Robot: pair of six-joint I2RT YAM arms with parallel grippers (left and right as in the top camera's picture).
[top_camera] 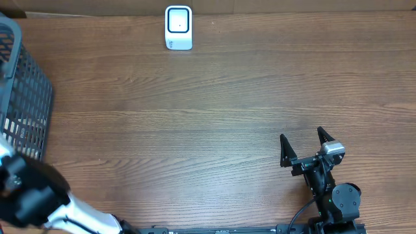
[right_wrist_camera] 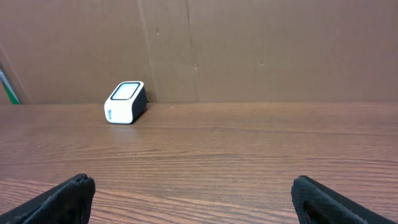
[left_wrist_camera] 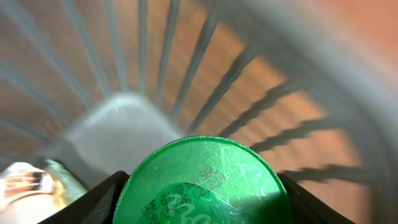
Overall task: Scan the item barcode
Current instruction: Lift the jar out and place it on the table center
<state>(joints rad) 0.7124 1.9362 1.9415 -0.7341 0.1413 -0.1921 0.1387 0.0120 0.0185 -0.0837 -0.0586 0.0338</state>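
In the left wrist view a round item with a green lid (left_wrist_camera: 202, 180), printed with a date code, fills the space between my left gripper's (left_wrist_camera: 202, 196) black fingers (left_wrist_camera: 99, 202). Both fingers press against its sides, inside the grey wire basket (left_wrist_camera: 186, 68). From overhead the left arm (top_camera: 32, 195) shows, reaching off the left edge by the basket (top_camera: 23, 97). No barcode is visible on the item. The white scanner (top_camera: 179, 27) stands at the table's far edge, also seen as the scanner (right_wrist_camera: 125, 102) from the right wrist. My right gripper (top_camera: 303, 148) rests open and empty at the front right.
A pale crinkled packet (left_wrist_camera: 28, 183) lies in the basket beside the green item. A brown cardboard wall (right_wrist_camera: 249, 50) stands behind the scanner. Bare wooden table (top_camera: 195, 130) stretches between the basket, the scanner and the right arm.
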